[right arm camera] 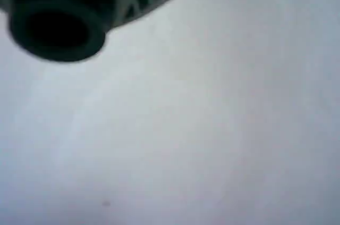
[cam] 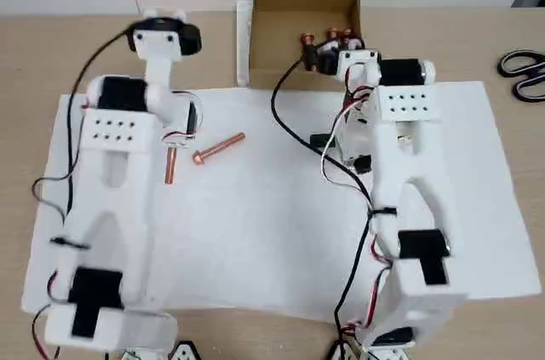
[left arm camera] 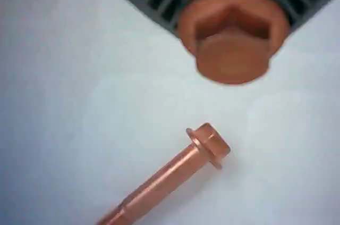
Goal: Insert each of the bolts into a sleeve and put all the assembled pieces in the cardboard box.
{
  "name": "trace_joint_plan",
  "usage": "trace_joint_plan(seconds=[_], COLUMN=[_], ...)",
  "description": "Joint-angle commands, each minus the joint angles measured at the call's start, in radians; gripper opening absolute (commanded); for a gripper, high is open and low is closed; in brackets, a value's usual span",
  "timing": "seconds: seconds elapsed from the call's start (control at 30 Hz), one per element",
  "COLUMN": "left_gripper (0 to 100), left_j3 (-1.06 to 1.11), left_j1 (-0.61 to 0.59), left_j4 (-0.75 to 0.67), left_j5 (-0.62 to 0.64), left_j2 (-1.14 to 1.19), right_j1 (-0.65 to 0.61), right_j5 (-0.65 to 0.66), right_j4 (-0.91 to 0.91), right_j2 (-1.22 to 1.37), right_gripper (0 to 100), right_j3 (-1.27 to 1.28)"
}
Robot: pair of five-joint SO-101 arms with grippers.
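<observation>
White sheet: my work area.
Cardboard box: at the sheet's 12 o'clock, with assembled pieces inside.
Left gripper: clamped on a bolt, shank down for insertion.
Right gripper: closed on a black sleeve, bore exposed.
Loose bolt: lying at my held bolt's 3 o'clock, waiting.

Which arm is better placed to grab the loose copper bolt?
Left, probably: the loose bolt lies beside the left end effector, though it already grips another bolt. The right end effector, holding a black sleeve, sits farther off.
</observation>
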Motion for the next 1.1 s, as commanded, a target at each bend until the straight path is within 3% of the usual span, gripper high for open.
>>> trace_joint_plan(seconds=[0.0,0.37,0.63,0.8,0.93,1.07], left_gripper=[1,1,1,1,1,1], left_j3=[-0.027,-0.024,-0.022,-0.021,-0.021,-0.021], left_j1=[-0.005,0.003,0.003,0.003,0.003,0.003], left_j4=[0.021,0.064,0.058,0.057,0.038,-0.038], left_j5=[0.005,0.005,0.005,0.009,0.103,0.195], left_j2=[-0.146,-0.384,-0.580,-0.621,-0.623,-0.623], right_j1=[-0.001,0.001,0.001,0.001,-0.002,-0.093], right_j5=[-0.011,-0.011,-0.014,-0.014,-0.087,-0.172], right_j4=[0.019,0.019,-0.012,-0.173,-0.432,-0.601], right_j2=[-0.188,-0.679,-1.001,-1.122,-1.205,-1.271], right_gripper=[0.4,0.4,0.4,0.4,0.4,0.4], right_j3=[-0.003,0.046,0.315,0.601,0.796,0.965])
